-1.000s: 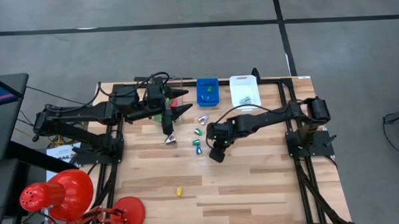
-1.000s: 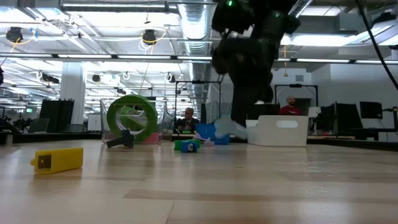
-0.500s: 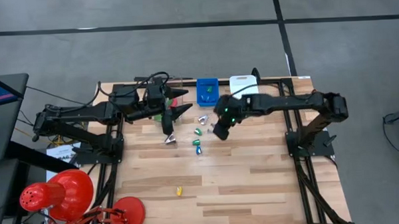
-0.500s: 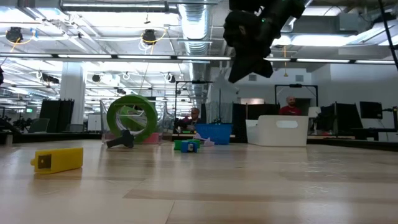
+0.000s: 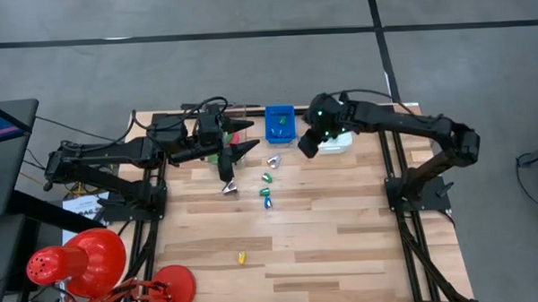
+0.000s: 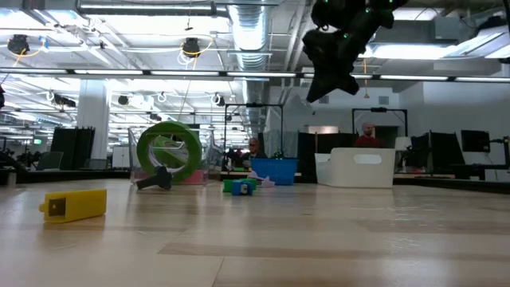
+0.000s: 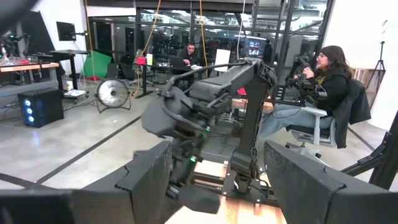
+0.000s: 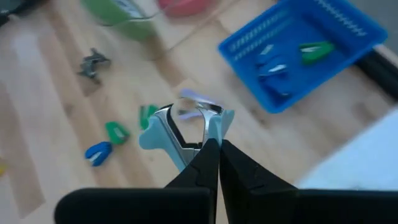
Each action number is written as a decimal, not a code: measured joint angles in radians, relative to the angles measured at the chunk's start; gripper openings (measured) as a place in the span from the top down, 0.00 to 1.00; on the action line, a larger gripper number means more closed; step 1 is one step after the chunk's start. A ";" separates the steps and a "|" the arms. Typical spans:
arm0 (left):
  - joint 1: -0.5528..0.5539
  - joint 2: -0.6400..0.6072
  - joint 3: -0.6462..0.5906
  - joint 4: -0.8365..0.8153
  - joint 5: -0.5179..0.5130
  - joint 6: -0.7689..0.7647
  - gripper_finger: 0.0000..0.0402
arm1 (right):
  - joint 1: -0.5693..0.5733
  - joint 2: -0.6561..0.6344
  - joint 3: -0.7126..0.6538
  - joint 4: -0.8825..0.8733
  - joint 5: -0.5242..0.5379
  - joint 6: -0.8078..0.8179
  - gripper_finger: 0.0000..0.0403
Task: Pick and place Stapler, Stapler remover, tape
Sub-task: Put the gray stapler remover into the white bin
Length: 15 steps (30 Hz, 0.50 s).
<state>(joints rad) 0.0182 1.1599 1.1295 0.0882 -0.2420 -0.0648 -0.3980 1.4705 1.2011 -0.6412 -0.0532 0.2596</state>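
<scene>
**Right arm swinging to the far edge**

Right hand (image 8: pixel 211 146) is hovering raised between the blue basket (image 5: pixel 280 125) and white bin (image 5: pixel 340 139), clenched on a pale-blue staple remover (image 8: pixel 186 127); left hand (image 5: pixel 233 139), standing spread wide, is waiting by the tape rolls (image 6: pixel 168 153).

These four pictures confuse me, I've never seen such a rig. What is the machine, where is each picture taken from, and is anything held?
Two dark robot arms work at a wooden table. One camera looks straight down, one looks level across the tabletop, and one rides on each wrist. The right gripper, raised near the blue basket, is shut on a light-blue staple remover. The left gripper waits near the table's back edge by a green tape roll. Small green and blue items and a yellow one lie loose.
</scene>
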 joint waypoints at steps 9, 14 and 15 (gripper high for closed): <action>0.000 0.000 0.000 0.004 0.000 0.000 0.39 | -0.166 0.000 0.000 -0.034 -0.001 -0.083 1.00; 0.000 0.000 0.000 0.004 0.000 0.000 0.39 | -0.257 0.000 0.000 -0.034 0.001 -0.113 1.00; 0.000 0.000 0.000 0.004 0.000 0.000 0.39 | -0.275 0.000 0.000 -0.034 0.000 -0.113 1.00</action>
<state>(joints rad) 0.0181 1.1602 1.1294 0.0925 -0.2420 -0.0647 -0.6733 1.4706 1.2011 -0.6752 -0.0528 0.1463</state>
